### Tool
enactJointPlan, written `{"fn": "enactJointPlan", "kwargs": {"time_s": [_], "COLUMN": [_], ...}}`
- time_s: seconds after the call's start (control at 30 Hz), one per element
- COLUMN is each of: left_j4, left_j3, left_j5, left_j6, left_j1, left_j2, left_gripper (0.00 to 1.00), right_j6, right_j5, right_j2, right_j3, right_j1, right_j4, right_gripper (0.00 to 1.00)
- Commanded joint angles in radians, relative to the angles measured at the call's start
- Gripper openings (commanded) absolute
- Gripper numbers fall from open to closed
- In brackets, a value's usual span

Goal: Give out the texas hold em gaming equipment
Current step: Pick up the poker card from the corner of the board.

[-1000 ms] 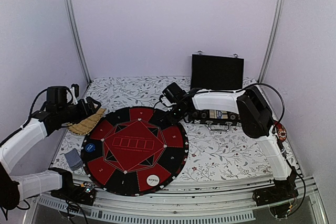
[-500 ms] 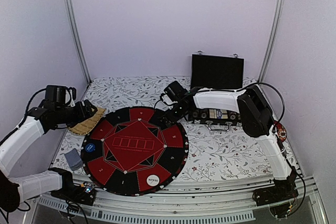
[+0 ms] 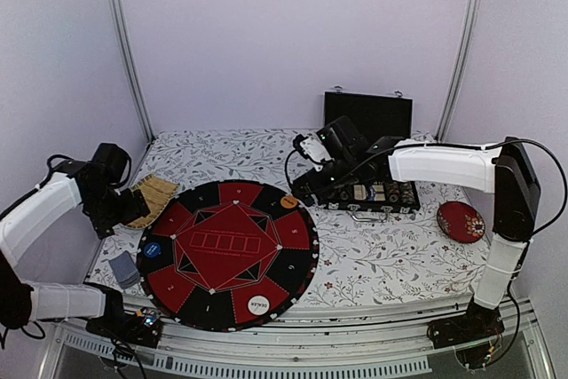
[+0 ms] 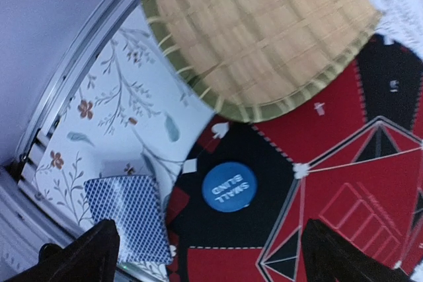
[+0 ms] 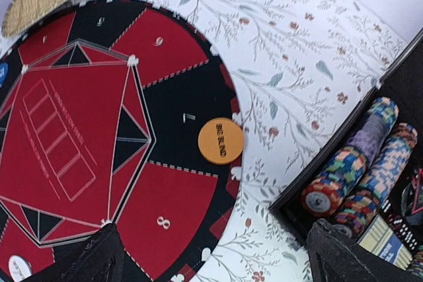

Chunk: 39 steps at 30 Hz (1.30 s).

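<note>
Two hands are held wide and empty: left hand near the blue disc, right hand near the orange disc.

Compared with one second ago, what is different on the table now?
The right gripper, open, drew back from the mat toward the chip case. The orange disc now shows on the black segment it had covered. The left gripper, open, pulled off the woven tray to its left. The blue disc, DEALER disc and card deck stayed put.
</note>
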Motion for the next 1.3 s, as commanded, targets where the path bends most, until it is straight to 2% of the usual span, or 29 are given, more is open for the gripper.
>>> {"fn": "enactJointPlan", "kwargs": {"time_s": [0.0,0.2,0.47,0.9,1.0,1.13,1.27], "left_j4": [-0.138,-0.083,-0.088,0.109,0.101,0.087,0.051], "left_j3": [-0.046,-0.156,-0.188,-0.376,-0.37,-0.354,-0.342], "left_j5": [-0.072,-0.062,-0.095,0.056,0.046,0.079,0.08], "left_j6": [-0.108,-0.201,-0.307,-0.358,-0.355,-0.351,-0.352], "left_j1": [-0.014,-0.013,0.014,0.056,0.06,0.059,0.059], "left_j2": [0.072,0.05,0.164,0.201,0.2,0.192,0.163], "left_gripper": [0.98,0.98,0.98,0.98,0.93,0.78,0.74], "right_j6": [-0.045,-0.087,-0.085,-0.096,-0.097,-0.099,-0.101], "right_j5": [-0.052,-0.079,-0.139,-0.15,-0.151,-0.152,-0.151], "right_j2": [-0.026,-0.022,-0.021,-0.073,-0.075,-0.081,-0.082], "right_j3": [-0.113,-0.177,-0.207,-0.225,-0.225,-0.225,-0.225], "right_j1": [0.002,0.002,0.002,0.002,0.001,0.002,0.002], "right_j4": [0.07,0.091,0.11,0.121,0.12,0.121,0.12], "right_gripper": [0.99,0.99,0.99,0.99,0.99,0.99,0.99]}}
